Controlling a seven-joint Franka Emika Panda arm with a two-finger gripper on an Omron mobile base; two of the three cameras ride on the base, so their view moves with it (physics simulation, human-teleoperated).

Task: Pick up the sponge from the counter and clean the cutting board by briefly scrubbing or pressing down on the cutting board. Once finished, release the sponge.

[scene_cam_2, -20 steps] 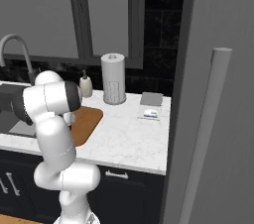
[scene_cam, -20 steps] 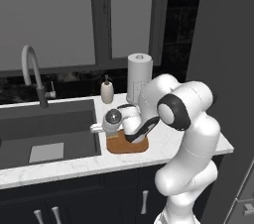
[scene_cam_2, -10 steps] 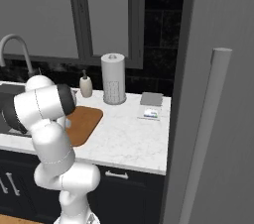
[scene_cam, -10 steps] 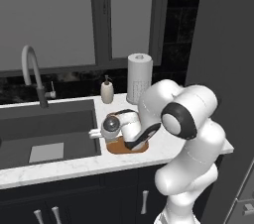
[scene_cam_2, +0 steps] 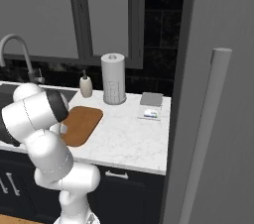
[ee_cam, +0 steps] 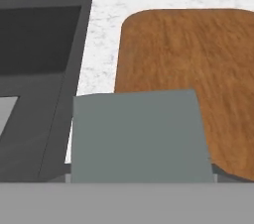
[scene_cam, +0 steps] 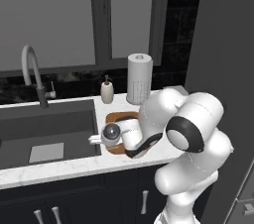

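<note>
- The tool (scene_cam: 95, 140) is closed on the sponge (ee_cam: 139, 136), whose grey-green top fills the hand view.
- The sponge hangs over the left edge of the cutting board (ee_cam: 198, 69) and the bench (ee_cam: 101, 44).

Grey window (scene_cam: 124, 15), black backsplash (scene_cam_2: 158, 34), dark cabinets (scene_cam: 74, 198)

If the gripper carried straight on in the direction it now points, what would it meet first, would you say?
Most likely the cutting board, beyond the held grey-green topped sponge, which fills the near foreground of the hand view, overlapping the left edge of the brown wooden cutting board and the white marble counter. Depth is unclear.
</note>
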